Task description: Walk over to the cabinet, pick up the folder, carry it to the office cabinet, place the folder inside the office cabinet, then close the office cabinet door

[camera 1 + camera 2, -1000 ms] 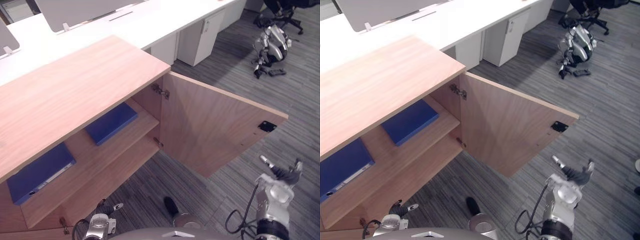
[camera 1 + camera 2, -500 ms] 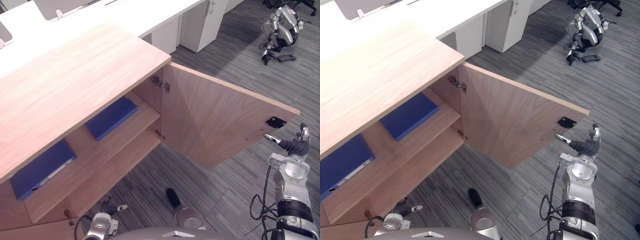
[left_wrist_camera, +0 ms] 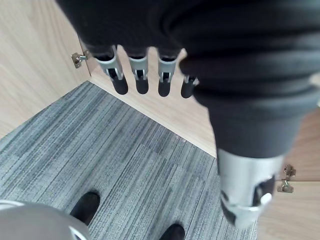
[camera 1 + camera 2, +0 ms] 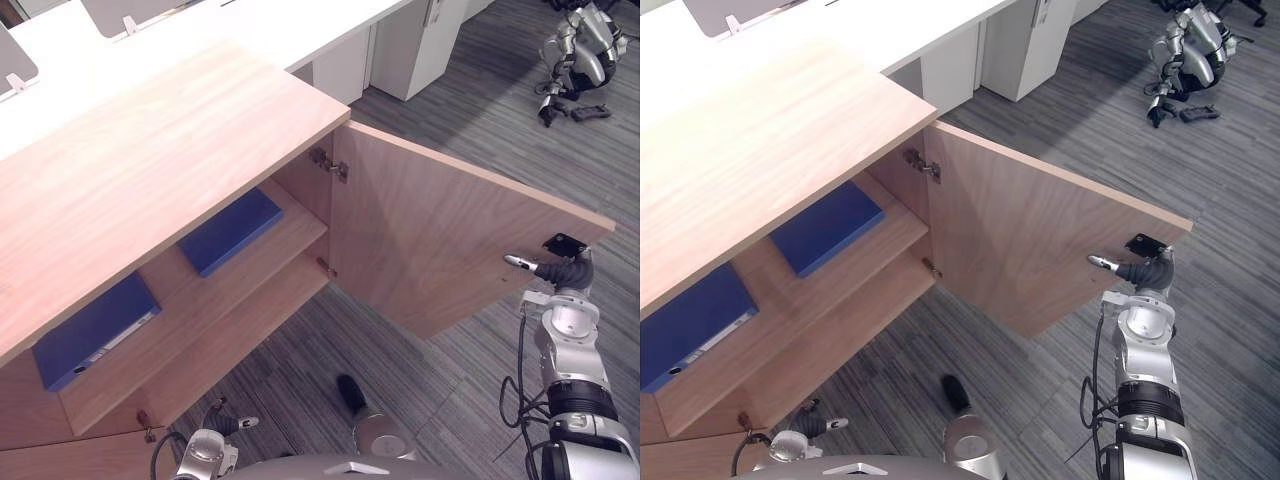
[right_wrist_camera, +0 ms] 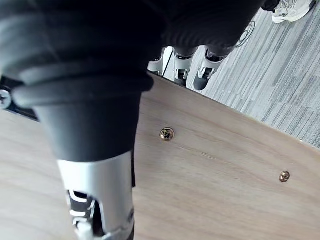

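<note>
The wooden office cabinet (image 4: 150,170) stands with its door (image 4: 440,240) swung wide. On its upper shelf lie two blue folders: one flat near the hinge (image 4: 230,232), the other a binder further left (image 4: 95,332). My right hand (image 4: 560,275) is raised at the door's outer edge, just below a black latch plate (image 4: 565,244). Its thumb (image 5: 97,200) lies over the door's inner face and its straight fingers (image 5: 200,75) reach past the edge. My left hand (image 4: 215,440) hangs low in front of the cabinet's bottom, fingers (image 3: 142,75) straight, holding nothing.
A long white desk (image 4: 300,30) with a white pedestal unit (image 4: 420,50) runs behind the cabinet. Another robot (image 4: 585,55) sits on the grey carpet at the far right. A person's shoe (image 5: 292,10) shows beyond the door.
My right hand has moved sideways to the door's outer edge. The view has shifted a little. The folders and the door have not moved.
</note>
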